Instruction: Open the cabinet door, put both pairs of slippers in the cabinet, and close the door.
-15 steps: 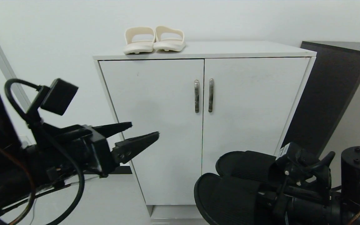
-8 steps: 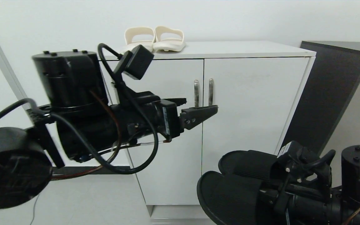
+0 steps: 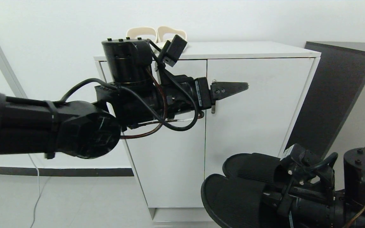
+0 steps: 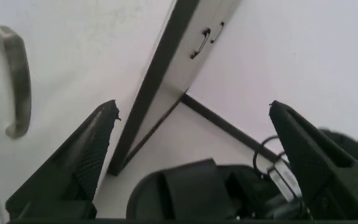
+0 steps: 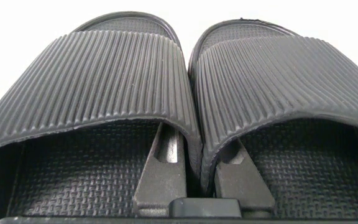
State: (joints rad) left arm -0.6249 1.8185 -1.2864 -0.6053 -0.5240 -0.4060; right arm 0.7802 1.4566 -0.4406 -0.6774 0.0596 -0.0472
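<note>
The white cabinet (image 3: 258, 104) has both doors shut. A pair of cream slippers (image 3: 157, 31) lies on its top at the left, partly hidden behind my left arm. My left gripper (image 3: 239, 86) is held out level at handle height in front of the right door, just right of the metal handles (image 3: 213, 109). Its fingers are spread wide in the left wrist view, with my left gripper (image 4: 194, 109) holding nothing and one handle (image 4: 14, 81) off to the side. My right gripper (image 5: 199, 140) is shut on the black slippers (image 3: 242, 186), low in front of the right door.
A dark cabinet (image 3: 334, 95) stands close against the white one's right side. A thin cable (image 3: 38, 190) hangs down to the floor at the left, beneath my left arm. The wall with a dark skirting strip (image 3: 74, 172) runs behind.
My left arm has risen and swung right, from low at the left to handle height before the doors. The right arm with the black slippers has stayed put.
</note>
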